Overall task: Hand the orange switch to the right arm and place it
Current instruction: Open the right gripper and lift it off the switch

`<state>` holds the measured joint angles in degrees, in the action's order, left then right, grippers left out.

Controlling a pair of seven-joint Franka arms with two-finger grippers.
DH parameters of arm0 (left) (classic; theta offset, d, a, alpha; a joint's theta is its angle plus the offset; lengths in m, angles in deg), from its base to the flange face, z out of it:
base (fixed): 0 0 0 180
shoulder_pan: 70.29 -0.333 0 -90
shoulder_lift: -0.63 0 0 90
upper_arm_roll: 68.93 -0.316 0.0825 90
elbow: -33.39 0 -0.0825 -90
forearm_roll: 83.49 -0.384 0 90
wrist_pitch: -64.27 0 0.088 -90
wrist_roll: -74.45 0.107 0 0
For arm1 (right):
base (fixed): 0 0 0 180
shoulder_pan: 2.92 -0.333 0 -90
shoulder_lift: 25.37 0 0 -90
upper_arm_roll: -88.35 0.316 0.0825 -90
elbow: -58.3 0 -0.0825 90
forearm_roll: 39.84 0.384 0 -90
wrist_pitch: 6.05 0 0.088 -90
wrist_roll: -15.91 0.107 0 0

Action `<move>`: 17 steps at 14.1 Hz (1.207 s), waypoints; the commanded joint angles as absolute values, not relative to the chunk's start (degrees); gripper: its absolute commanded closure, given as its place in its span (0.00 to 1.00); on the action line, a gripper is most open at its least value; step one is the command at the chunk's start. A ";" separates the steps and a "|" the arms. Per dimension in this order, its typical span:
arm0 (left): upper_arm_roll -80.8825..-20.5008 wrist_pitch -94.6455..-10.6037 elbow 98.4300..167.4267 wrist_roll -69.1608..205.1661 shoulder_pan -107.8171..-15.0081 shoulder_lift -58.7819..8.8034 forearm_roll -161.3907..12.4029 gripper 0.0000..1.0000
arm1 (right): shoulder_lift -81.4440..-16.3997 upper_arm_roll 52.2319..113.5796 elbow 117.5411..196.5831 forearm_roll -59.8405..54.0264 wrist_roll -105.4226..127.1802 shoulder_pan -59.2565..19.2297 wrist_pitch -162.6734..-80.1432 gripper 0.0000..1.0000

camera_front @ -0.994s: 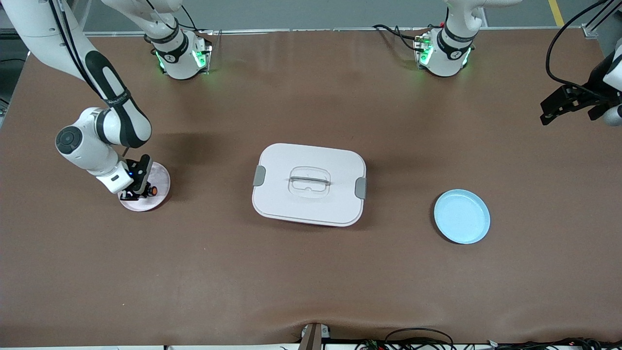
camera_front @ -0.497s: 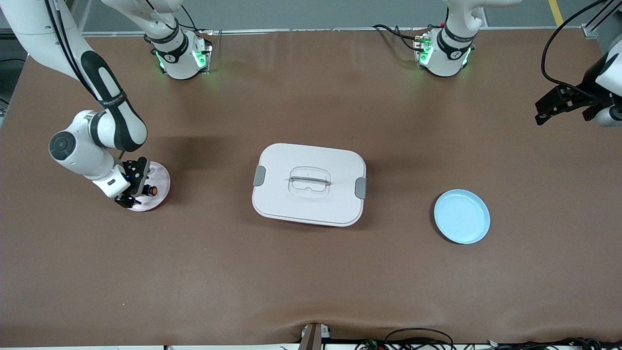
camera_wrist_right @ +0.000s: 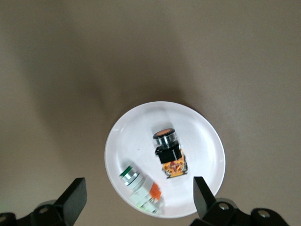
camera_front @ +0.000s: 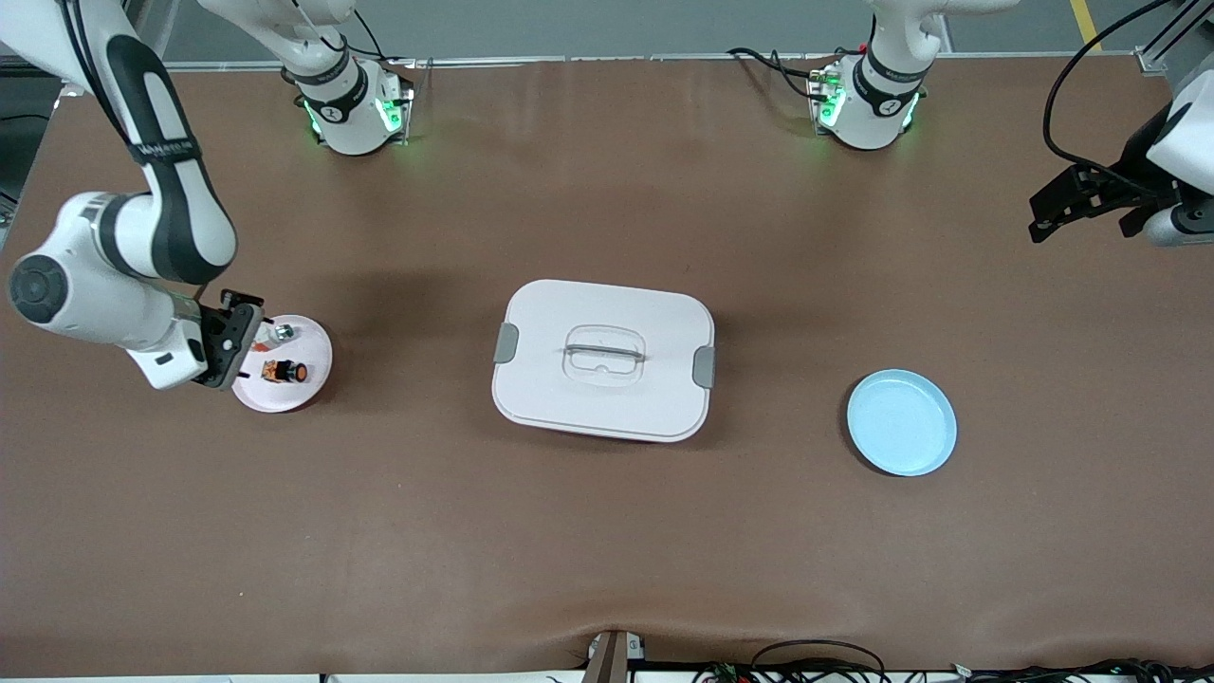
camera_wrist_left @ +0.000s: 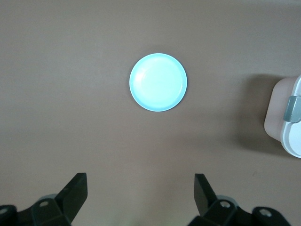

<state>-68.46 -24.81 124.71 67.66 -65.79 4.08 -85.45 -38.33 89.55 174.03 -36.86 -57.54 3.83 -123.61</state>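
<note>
White plate (camera_front: 313, 384) at the right arm's end of the table: orange switch (camera_front: 285, 371) lies on it on its side, so placing looks done. Right gripper (camera_front: 230, 340) over the plate's edge, jaws wide and empty; left gripper (camera_front: 1076, 201) waits well apart, wide, empty. Switch: stubby black body, orange round cap, just beside a silvery-clear piece (camera_wrist_right: 141, 190).

Cut off at the edge of the left wrist view: most of the white lidded box (camera_wrist_left: 288, 117), only one corner and a grey clasp showing. Hidden in the front view under the right gripper (camera_front: 230, 339): the rim of the white plate (camera_front: 313, 365) toward the right arm's end of the table. Clear only in the right wrist view: the details of the silvery piece (camera_front: 283, 333) beside the orange switch (camera_front: 285, 372).
</note>
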 commanded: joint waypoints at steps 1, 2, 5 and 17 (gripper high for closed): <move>-68.05 -25.37 125.68 68.83 -65.98 5.20 -84.63 0.00 | -38.20 89.50 166.87 -38.26 -52.13 4.03 -113.75 0.00; -68.05 -25.46 125.68 68.83 -65.98 5.20 -84.63 0.00 | -38.20 89.41 164.85 -38.43 -50.55 4.03 -110.67 0.00; -68.05 -25.81 125.76 68.83 -65.98 5.29 -84.63 0.00 | -36.19 89.50 162.02 -40.45 -42.40 4.03 -104.68 0.00; -68.05 -26.43 125.76 68.83 -66.07 5.20 -84.63 0.00 | -29.50 89.94 156.74 -41.69 2.16 -2.48 -90.60 0.00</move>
<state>-68.23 -25.66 124.76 67.66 -65.78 4.08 -85.41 -29.64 90.10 158.01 -41.54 -3.95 -2.42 -92.14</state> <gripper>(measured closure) 0.000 0.000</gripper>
